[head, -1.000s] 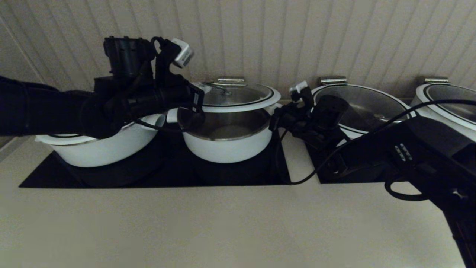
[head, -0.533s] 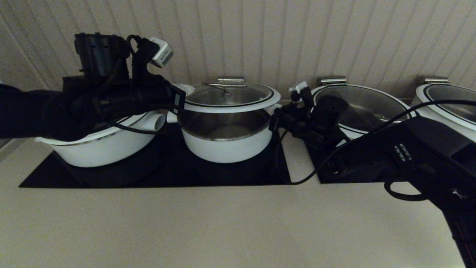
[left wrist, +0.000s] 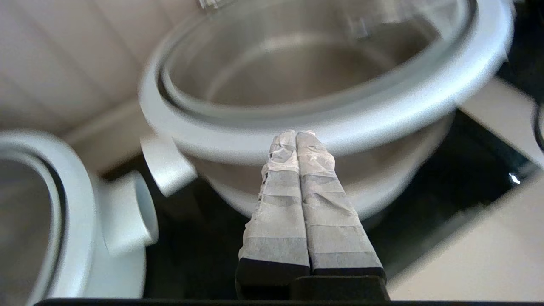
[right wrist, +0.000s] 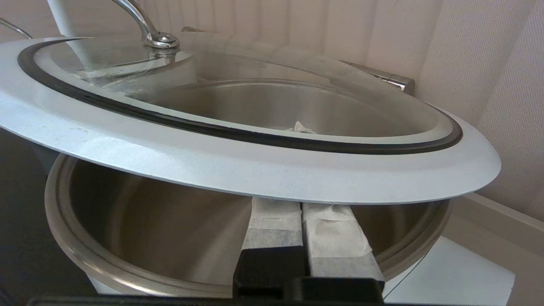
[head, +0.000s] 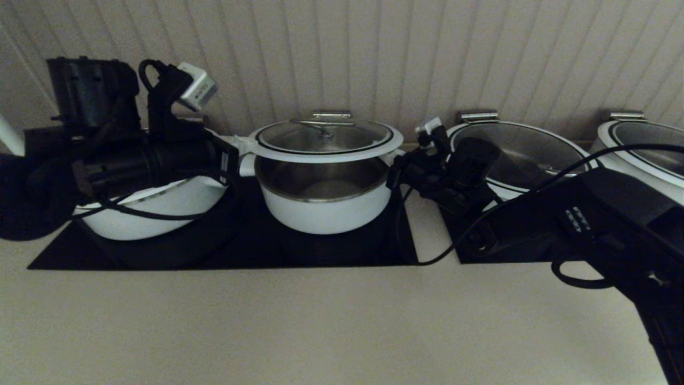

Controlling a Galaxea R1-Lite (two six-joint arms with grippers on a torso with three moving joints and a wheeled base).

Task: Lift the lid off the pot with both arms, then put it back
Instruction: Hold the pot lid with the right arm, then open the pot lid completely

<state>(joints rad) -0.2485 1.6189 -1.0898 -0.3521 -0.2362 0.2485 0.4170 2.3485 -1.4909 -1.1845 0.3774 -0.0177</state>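
The round glass lid with white rim (head: 327, 140) sits tilted above the round white pot (head: 325, 202). The right gripper (right wrist: 302, 209), pressed closed, props its three o'clock edge. Lower slowly. The left gripper (left wrist: 296, 137), closed and empty, is moving back from nine o'clock.

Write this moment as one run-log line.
lid: raised above pot | right gripper: shut, under lid rim | left gripper: shut, off lid

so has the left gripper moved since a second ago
Yes. The left gripper has pulled back leftward, away from the round white steel-lined pot, and now sits over the wider white pot.
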